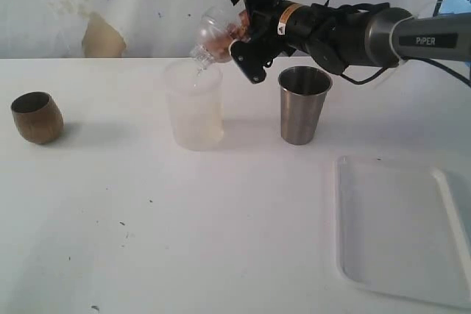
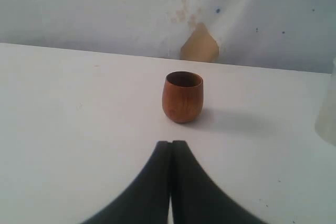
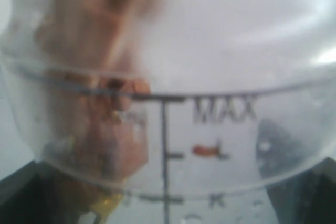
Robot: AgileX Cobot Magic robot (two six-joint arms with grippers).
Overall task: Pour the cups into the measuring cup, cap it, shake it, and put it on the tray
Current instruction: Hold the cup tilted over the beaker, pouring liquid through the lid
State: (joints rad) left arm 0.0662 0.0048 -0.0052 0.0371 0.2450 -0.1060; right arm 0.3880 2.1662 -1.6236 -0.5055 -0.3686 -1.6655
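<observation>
Right fingers [image 1: 243, 4] grip the measuring cup [image 1: 215, 29], tipped over the frosted cup [image 1: 193, 108]. Left fingers [image 2: 155, 182] pressed together, empty; upright wooden cup [image 2: 182, 97] directly ahead.

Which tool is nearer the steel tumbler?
Right. The right tool hangs above and beside the steel tumbler, holding the measuring cup; the left tool sits shut facing the brown cup.

Bright, washed-out light, soft shadows; the right wrist view is badly blurred.
</observation>
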